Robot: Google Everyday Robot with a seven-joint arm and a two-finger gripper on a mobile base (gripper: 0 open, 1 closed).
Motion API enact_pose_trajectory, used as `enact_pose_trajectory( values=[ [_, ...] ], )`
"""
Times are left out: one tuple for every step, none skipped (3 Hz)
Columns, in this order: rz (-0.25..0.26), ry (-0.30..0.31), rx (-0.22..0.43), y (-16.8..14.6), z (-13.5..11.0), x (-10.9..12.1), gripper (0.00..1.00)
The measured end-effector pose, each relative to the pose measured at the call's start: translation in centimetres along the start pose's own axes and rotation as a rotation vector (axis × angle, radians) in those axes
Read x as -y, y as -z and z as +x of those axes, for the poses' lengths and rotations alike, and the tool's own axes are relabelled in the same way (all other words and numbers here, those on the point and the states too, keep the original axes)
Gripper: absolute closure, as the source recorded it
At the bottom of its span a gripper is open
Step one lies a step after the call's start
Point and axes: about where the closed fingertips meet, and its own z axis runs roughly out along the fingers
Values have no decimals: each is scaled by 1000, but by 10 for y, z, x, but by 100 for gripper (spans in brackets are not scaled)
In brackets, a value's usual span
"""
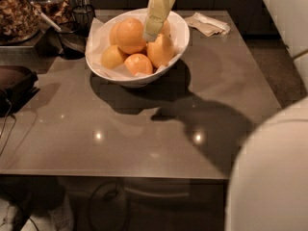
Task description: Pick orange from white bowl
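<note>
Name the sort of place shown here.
Probably an office kitchenette or break area: a wide white bowl of round oranges on a glossy grey table, snack jars behind. The pale end effector hangs over the bowl.
</note>
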Motion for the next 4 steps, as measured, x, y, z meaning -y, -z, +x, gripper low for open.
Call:
enact_pose_trajectory(
  values=[
    [-29, -6, 2, -29, -21, 20, 0],
    [-52, -23, 4, -53, -32, 32, 0],
    [-65, -45, 10, -67, -35, 39, 0],
    [-82, -64, 18, -78, -36, 41, 19]
  ],
)
